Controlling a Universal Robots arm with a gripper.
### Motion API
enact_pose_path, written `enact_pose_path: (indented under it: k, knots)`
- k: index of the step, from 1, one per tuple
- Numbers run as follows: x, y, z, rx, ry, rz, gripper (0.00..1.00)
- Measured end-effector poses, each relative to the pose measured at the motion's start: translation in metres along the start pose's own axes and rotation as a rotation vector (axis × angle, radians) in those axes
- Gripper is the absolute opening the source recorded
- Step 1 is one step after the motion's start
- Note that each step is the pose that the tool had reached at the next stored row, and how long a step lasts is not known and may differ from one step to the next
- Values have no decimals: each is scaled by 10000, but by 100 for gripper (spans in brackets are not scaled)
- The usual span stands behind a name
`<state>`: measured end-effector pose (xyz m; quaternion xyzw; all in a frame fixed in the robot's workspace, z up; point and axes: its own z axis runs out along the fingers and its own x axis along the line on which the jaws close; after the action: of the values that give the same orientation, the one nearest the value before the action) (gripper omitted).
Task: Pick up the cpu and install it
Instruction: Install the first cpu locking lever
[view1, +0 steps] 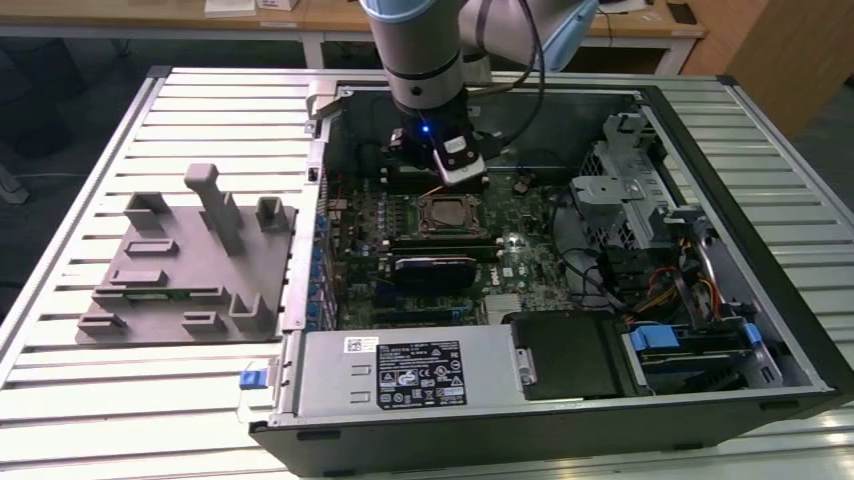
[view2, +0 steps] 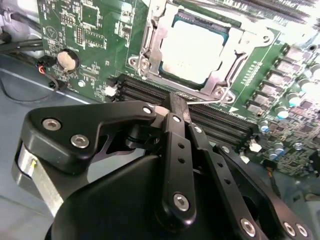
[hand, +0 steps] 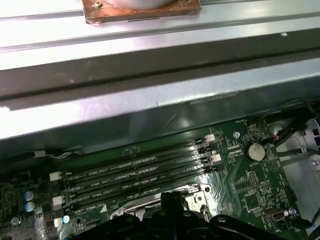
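Where gripper (view2: 177, 111) hovers: cpu (view2: 192, 50) beyond.

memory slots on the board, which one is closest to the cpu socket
The memory slot bordering the socket frame, where the cpu sits; the other slots run parallel, farther away.

From the exterior view I can't make out the cpu (view1: 441, 213) properly; the socket area on the motherboard (view1: 521, 250) is too small to tell whether the chip lies flush. The arm (view1: 420, 50) is cut off by the picture's top edge, and its wrist hides the board's far edge. In the second wrist view the gripper (view2: 172, 112) body covers the near memory slots (view2: 220, 125), and its fingers are closed together. In the first wrist view the socket frame (hand: 195, 197) is half hidden behind the gripper's dark body.
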<state>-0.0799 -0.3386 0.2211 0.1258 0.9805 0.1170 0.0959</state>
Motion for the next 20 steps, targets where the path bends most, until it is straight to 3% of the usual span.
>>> enact_pose_path:
  k: [12,20]
  knots:
    - [-28,52,85,40,-60,229,11]
    - [-4,111,137,59,-95,357,11]
